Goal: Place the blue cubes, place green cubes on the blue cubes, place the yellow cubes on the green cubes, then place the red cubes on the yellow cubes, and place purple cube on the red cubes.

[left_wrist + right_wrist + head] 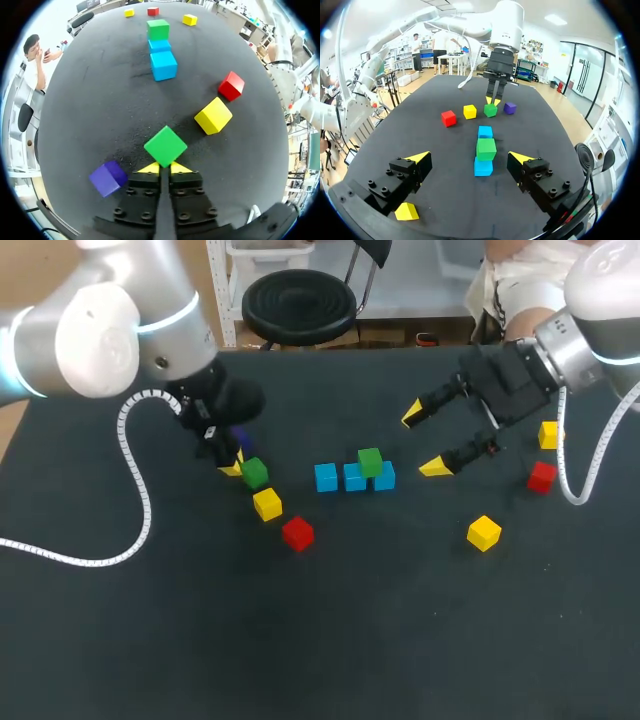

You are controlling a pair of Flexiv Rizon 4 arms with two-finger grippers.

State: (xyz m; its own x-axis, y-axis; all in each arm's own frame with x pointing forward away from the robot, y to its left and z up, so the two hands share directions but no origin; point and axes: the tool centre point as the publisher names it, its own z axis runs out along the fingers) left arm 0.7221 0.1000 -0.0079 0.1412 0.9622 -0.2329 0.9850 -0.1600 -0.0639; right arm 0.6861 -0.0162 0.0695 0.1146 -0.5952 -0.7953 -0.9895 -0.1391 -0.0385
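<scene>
On the desk [400, 640], a green cube [165, 145] sits at 12 o'clock of the clenched left tool [164, 167]; the right tool [468, 157] is released.

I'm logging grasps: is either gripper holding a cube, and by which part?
Nothing is held. The left gripper is shut, the green cube just ahead of its tips, not between them; the right gripper is open and empty.

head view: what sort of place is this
Most likely a robot lab workbench. A black table holds blue cubes set in a row, and two yellow-tipped tools reach over it, the left tool shut and the right tool open.
</scene>
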